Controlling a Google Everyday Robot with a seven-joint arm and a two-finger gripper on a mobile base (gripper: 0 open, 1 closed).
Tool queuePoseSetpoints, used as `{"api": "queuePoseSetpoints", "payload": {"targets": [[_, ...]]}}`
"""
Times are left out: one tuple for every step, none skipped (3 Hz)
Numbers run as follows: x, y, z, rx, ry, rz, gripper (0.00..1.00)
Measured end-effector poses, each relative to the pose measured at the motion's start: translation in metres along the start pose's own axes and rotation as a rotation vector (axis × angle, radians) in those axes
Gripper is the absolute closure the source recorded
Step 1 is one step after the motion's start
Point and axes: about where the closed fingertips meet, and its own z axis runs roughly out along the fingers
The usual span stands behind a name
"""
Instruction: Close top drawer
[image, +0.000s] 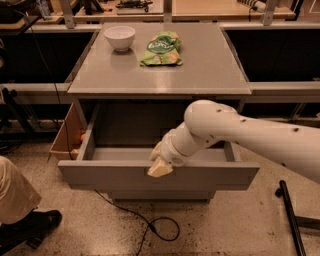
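Nearest the camera, a black cable (161, 231) loops on the speckled floor. At lower left a person's tan trouser leg and black shoe (36, 226) show.

Just behind, the drawer (110, 175) juts out from under the bench (200, 70), partly open, with its plain grey front facing the camera. The cream-tipped tool (161, 168) sits at the top edge of that front, at about the middle, and seems to touch it. Its fingers are apart. The white arm (250, 135) comes in from the right, crossing above the drawer's right half.

Left of the drawer, a brown box (65, 135) stands on the floor against the bench. Farther back, on the bench top, a white bowl (120, 37) sits at the rear left. A green bag (162, 48) lies to its right, near but not touching.

The step in hand looks to be the push. To do it well, the force should go straight back along the drawer's travel. Contact should stay near the middle of the front so the drawer does not twist and jam. The tool should bear on the front face rather than hook over the edge, or it could be trapped under the bench top as the gap shuts. A slow, steady push until the front sits flush would finish it.
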Motion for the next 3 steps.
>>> {"api": "queuePoseSetpoints", "payload": {"targets": [[-0.031,-0.026,0.022,0.013,-0.037,-0.061,0.22],[-0.052,-0.043,0.033,0.026,-0.055,-0.104,0.37],[-0.065,-0.054,0.035,0.042,-0.066,-0.136,0.61]]}}
